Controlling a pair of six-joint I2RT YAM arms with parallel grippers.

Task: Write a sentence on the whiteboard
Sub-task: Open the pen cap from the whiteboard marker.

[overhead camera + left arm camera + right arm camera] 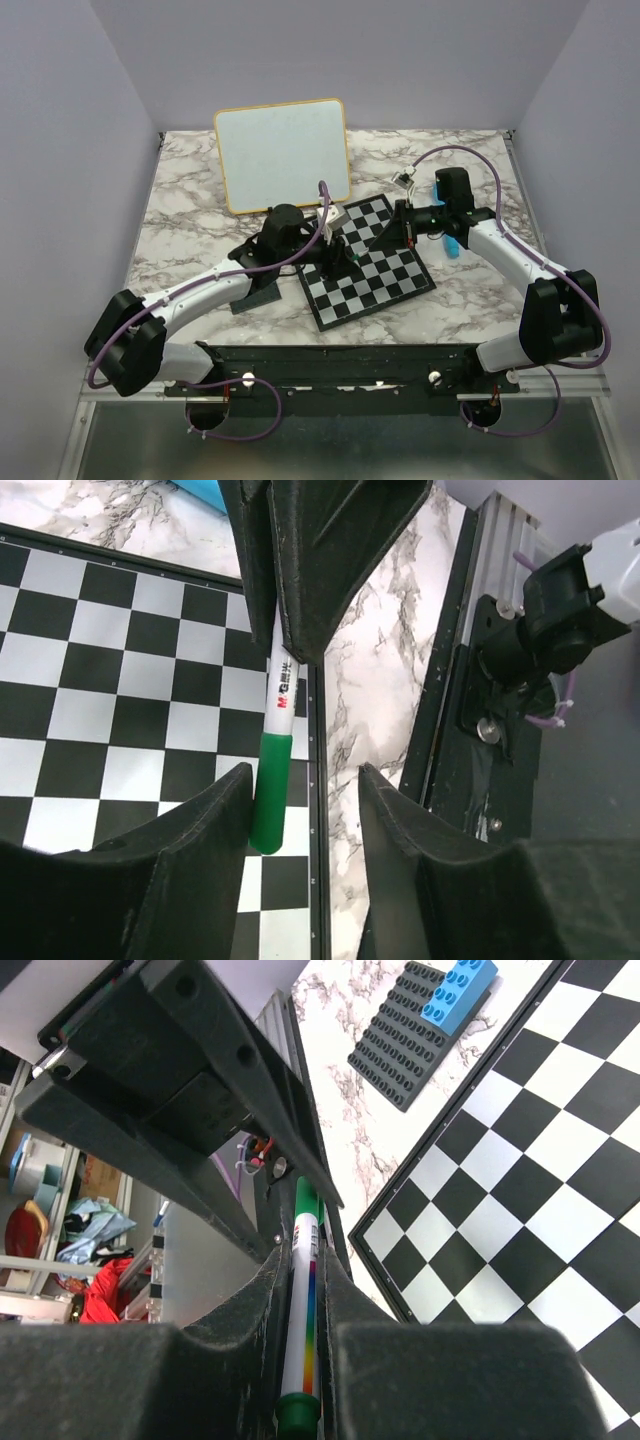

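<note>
Whiteboard, white rectangle in yellow-orange frame, blank. Right gripper pinches white-barrelled marker, green cap on; left gripper spread around cap, not gripping. Uncapping and all writing remain.

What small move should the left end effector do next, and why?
Probably close the left end effector on the green cap: its fingers stand open on either side of it, while the right end effector is shut on the marker. The whiteboard is blank, so uncapping seems to come first.
</note>
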